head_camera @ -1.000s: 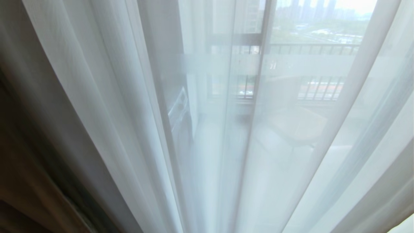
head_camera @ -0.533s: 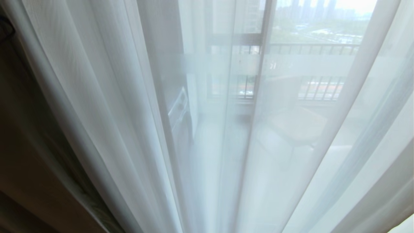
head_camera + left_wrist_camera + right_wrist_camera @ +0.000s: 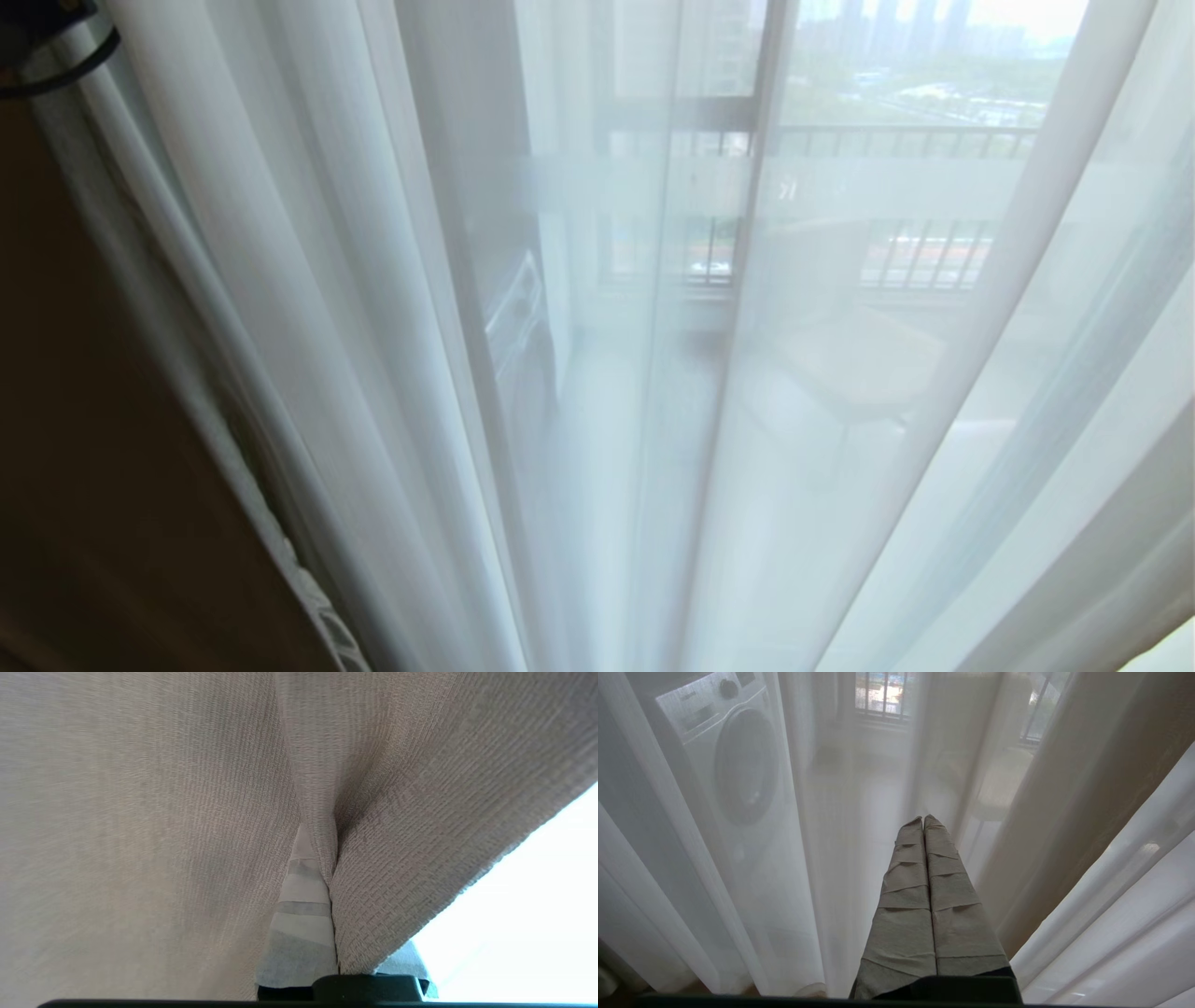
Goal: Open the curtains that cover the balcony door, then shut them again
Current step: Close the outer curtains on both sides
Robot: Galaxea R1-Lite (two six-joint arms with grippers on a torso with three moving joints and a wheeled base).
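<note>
balcony: behind white sheers [image 3: 597, 373], door frame [image 3: 761, 187] showing through
left claw [image 3: 327, 877]: pinched tight on a fold of the tan drape [image 3: 140, 835]
right claw [image 3: 923, 821]: tips pressed together, holding nothing, just before the sheers

Right gripper [image 3: 923, 820]: two long tapered fingers [image 3: 906, 896] wrapped in overlapping grey-beige tape, on a black base. Left gripper [image 3: 322, 877]: same pale taped fingers, black base. Dark banded arm segment [image 3: 51, 42].
</note>
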